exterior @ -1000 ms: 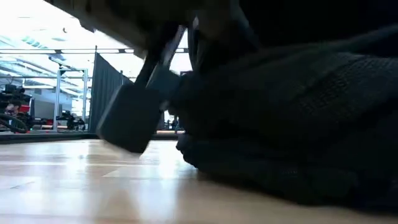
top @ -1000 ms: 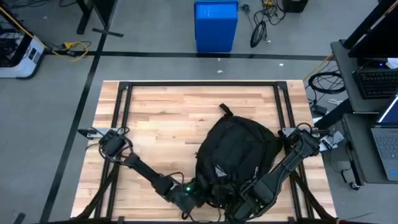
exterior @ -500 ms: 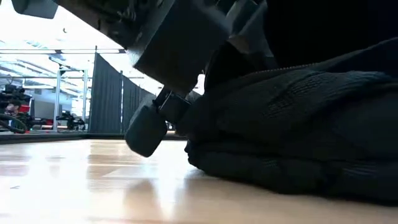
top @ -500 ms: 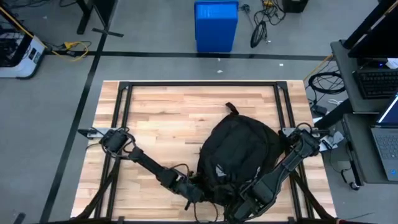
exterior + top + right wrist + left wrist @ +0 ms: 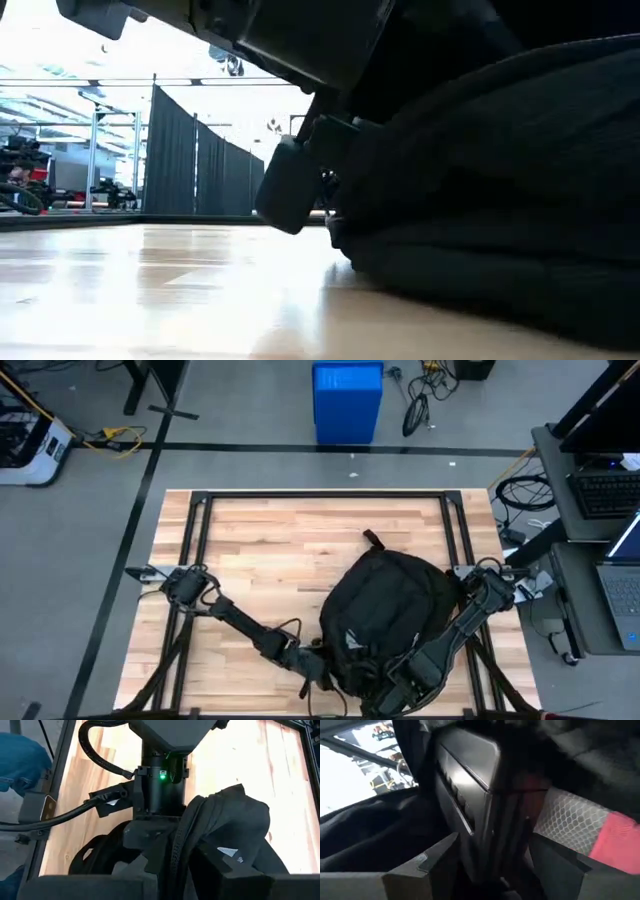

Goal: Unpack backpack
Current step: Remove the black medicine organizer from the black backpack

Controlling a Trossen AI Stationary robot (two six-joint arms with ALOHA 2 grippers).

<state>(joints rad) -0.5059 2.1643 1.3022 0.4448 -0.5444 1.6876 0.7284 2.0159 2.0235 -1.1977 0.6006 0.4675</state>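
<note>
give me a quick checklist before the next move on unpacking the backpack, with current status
1. Backpack fully on the table: ok, it lies right of centre in the high view.
2. Left claw at the bag: ok, it is at the near-left edge; the left wrist view shows the bag's interior.
3. Right claw holding the opening: ok, zipper edge sits between its fingers.
4. Left claw gripping an item: cannot tell.
5. Item visible inside: ok, a red item beside white mesh.

No readable writing anywhere.
We see only a small white triangle mark on the backpack (image 5: 385, 615) — no letters, numbers or brand legible.
</note>
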